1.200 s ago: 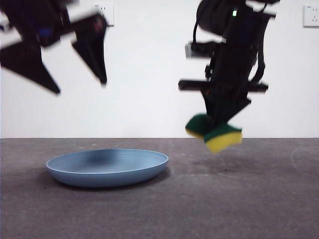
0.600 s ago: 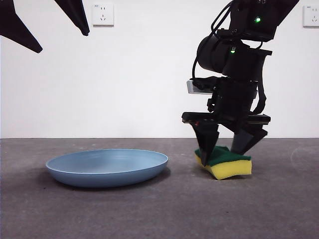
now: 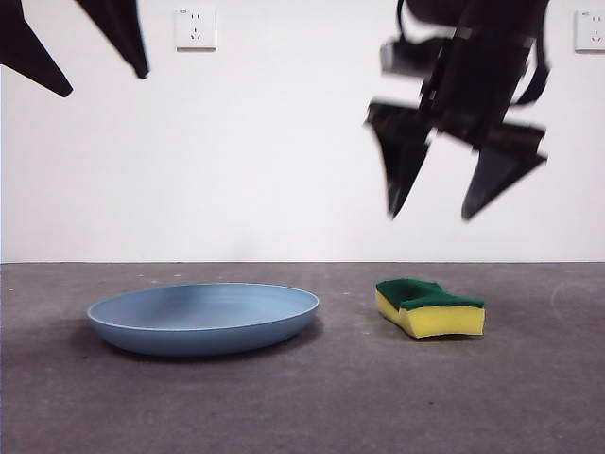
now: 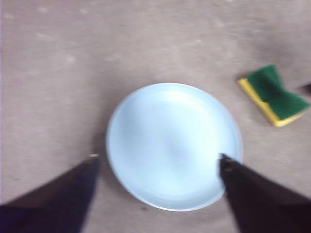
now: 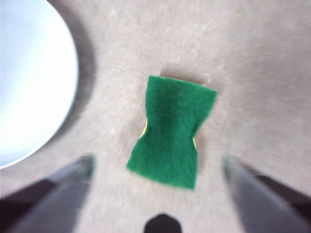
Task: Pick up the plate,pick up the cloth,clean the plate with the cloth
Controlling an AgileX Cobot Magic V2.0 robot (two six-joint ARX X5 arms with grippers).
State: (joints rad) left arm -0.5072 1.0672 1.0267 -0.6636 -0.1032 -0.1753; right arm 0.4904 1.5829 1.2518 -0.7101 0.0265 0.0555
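Observation:
The light-blue plate (image 3: 203,317) lies flat on the grey table, left of centre; it also fills the middle of the left wrist view (image 4: 174,145) and shows at an edge of the right wrist view (image 5: 29,82). The cloth, a yellow sponge with a green top (image 3: 430,307), lies on the table to the plate's right, seen too in the wrist views (image 4: 273,96) (image 5: 171,131). My right gripper (image 3: 456,184) hangs open well above the cloth, empty. My left gripper (image 3: 80,61) is open high above the plate, holding nothing.
A white wall with two sockets (image 3: 195,27) (image 3: 590,30) stands behind the table. The grey tabletop (image 3: 302,407) stretches in front of the plate and the cloth.
The right gripper lowered the cloth to the table, let go of it and rose, open. The left gripper moved up towards the top left corner.

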